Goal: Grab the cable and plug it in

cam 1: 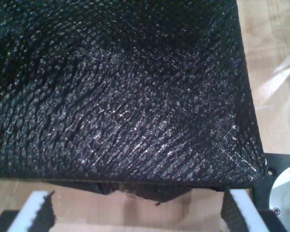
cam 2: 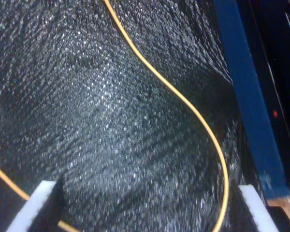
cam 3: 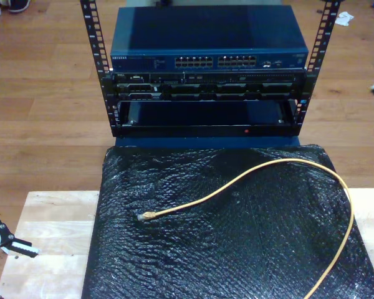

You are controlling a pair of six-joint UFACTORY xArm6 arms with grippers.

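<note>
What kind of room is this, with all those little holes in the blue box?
Probably a networking test bench or lab. A blue network switch with rows of ports sits in a black equipment rack, and a yellow-orange network cable lies loose on a black bubble-wrap mat over a wooden table.

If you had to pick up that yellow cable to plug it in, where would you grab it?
Probably just behind the clear plug of the cable, coming straight down from above. That end lies flat and free on the black mat, and holding close to the tip would likely keep the floppy cable steerable toward the switch ports.
</note>
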